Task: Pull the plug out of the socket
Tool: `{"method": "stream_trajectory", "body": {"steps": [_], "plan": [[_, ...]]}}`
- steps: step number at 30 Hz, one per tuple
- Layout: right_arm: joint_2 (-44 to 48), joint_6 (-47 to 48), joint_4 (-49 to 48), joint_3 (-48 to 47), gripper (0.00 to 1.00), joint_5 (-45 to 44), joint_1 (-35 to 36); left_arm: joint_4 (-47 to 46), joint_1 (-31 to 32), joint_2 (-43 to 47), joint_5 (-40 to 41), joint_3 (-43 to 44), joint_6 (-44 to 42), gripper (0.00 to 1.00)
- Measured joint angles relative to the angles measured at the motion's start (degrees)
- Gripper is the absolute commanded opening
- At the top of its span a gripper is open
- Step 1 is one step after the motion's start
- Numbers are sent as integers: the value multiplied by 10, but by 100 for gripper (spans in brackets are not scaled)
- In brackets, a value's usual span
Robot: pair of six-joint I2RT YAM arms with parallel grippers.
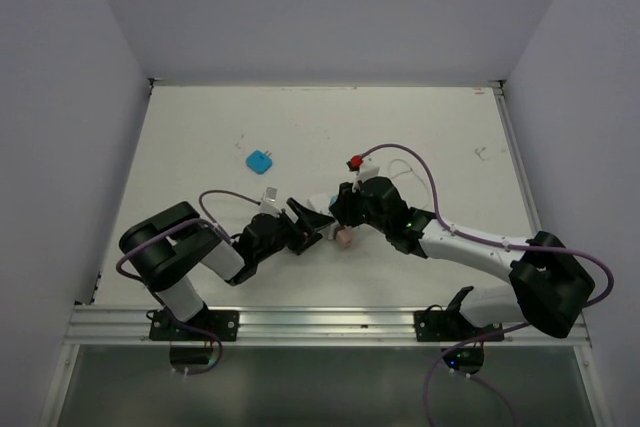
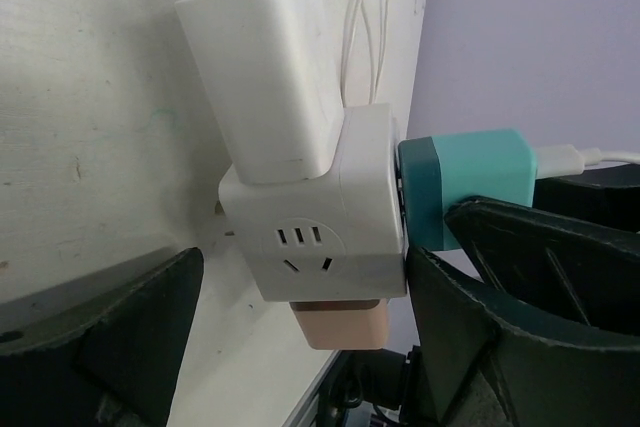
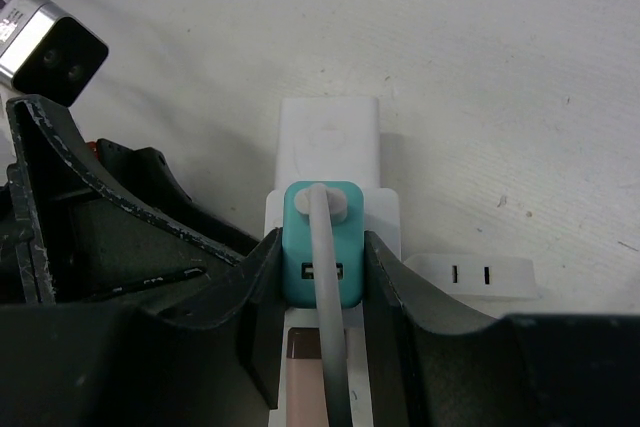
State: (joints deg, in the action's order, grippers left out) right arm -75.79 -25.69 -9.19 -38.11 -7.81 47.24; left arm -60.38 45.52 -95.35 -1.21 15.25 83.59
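The white cube socket (image 2: 320, 222) hangs just above the table with three plugs in it. A tall white plug (image 2: 262, 67) sits in one side and a pink plug (image 2: 340, 325) in the opposite side. A teal plug (image 3: 322, 242) with a grey cable (image 3: 333, 347) is seated in a third face. My right gripper (image 3: 322, 277) is shut on the teal plug, one dark finger on each side. My left gripper (image 2: 305, 259) stands open around the socket. Its right finger (image 2: 470, 347) is at the cube's edge, and its left finger (image 2: 100, 337) is clear of it.
A separate white plug block (image 3: 470, 275) with two slots lies on the table beside the socket. A small blue block (image 1: 260, 160) lies farther back on the left. A red-tipped connector (image 1: 353, 161) is on my right gripper, and a loose white cable (image 1: 402, 169) lies behind the grippers.
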Motion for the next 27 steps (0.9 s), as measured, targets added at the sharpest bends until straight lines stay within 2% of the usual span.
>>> {"method": "stream_trajectory", "body": {"steps": [12,19,24,25,27], "plan": [[0,-24,-1,0,0,2,0,-120,0,-62,5,-19,28,80],[0,-28,-1,0,0,4,0,-144,0,-71,6,-19,30,65],[0,-28,-2,0,0,5,-1,-145,0,-71,9,-19,39,33],[0,-28,-2,0,0,5,0,-145,0,-71,10,-19,39,21],[0,-28,-2,0,0,5,0,-145,0,-71,11,-19,40,8]]}}
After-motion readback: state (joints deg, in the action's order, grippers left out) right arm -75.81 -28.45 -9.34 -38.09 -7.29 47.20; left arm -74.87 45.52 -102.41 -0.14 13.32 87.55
